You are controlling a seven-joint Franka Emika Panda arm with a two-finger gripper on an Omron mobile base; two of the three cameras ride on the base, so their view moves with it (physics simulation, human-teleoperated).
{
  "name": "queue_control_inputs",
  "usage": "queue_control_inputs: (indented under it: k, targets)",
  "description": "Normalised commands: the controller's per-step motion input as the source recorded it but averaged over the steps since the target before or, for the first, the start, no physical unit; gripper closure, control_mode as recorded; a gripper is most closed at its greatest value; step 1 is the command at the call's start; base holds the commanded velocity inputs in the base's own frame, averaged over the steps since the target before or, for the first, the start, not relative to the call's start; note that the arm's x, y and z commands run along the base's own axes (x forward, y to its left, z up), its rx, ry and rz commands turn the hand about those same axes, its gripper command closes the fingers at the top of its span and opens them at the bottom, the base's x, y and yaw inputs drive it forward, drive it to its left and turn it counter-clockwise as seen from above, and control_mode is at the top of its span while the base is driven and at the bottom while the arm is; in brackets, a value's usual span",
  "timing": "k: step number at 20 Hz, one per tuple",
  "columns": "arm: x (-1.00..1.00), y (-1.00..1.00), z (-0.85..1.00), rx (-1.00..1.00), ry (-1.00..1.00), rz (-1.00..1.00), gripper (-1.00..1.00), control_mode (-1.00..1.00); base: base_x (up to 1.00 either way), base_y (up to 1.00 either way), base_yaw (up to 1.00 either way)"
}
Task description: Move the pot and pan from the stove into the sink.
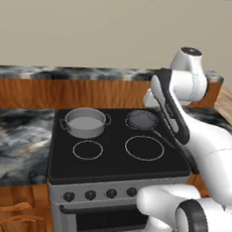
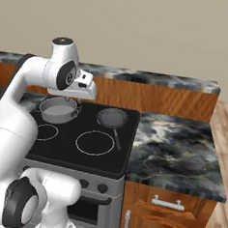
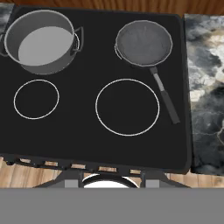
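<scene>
Black glass stove (image 3: 87, 144) carries grey two-handled metal pot (image 3: 40, 41) and dark long-handled pan (image 3: 144, 43); I should descend squarely onto one rim; pincer state indiscernible.

Beige wall (image 2: 156, 37), wood cabinets (image 2: 171, 212), marble counter (image 2: 176, 145)

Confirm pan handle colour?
Dark grey, nearly black, like the pan itself; the handle shows best in the hand view.

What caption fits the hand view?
Grey pot and black frying pan on the stove's two back burners.
</scene>
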Motion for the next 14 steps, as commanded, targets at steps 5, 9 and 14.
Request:
queue_control_inputs:
  k: [5, 9, 14]
  targets:
    - [0.01, -0.05, -0.15, -0.01, 0.01, 0.00, -1.00, -1.00, 0.00, 0.00, 0.00]
    - [0.00, -0.42, -0.29, 0.00, 0.02, 0.02, -1.00, -1.00, 0.00, 0.00, 0.00]
    - [0.07, -0.43, -0.28, 0.00, 0.03, 0.04, -1.00, -1.00, 0.00, 0.00, 0.00]
